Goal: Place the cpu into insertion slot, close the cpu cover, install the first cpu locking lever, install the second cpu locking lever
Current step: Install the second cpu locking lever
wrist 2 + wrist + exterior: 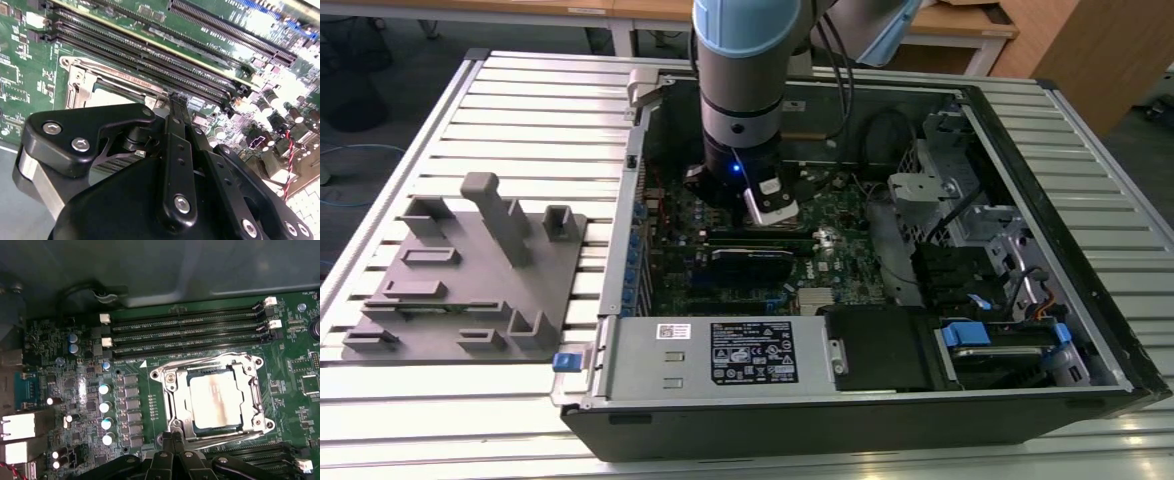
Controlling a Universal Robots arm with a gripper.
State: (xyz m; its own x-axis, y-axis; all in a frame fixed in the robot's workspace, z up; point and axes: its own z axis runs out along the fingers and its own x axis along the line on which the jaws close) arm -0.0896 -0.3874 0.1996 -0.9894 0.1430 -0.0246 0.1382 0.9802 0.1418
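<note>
Here, looking down into an open computer case (pixel 1067 150) on a slatted table (pixel 520 90): the arm (pixel 740 100) reaching in over a green circuit board (pixel 75 390). In the first wrist view, the cpu (pixel 216 401) seated flat in the insertion slot (pixel 167 377), silvery top showing through the cut-out of the cpu cover (pixel 250 390), lowered over its edges. Gripper (pixel 172 436) narrow, fingertips drawn together with no gap and nothing visibly clamped between, tip right at the socket's edge, beside a thin locking lever (pixel 227 439) running along that side. Touching it or just above, impossible to tell. A second lever (pixel 200 363) along the opposite side, next to the long black memory slots (pixel 185 335). Likely trouble from here: slipping off the thin wire under a sideways push and scraping the small parts of the board nearby; pressing with the cover not fully flat and so loading the chip unevenly; failing to tuck the lever end under its hook — leaving it to spring back up. Worth noting too: little room between socket and memory slots for the closed fingers.
</note>
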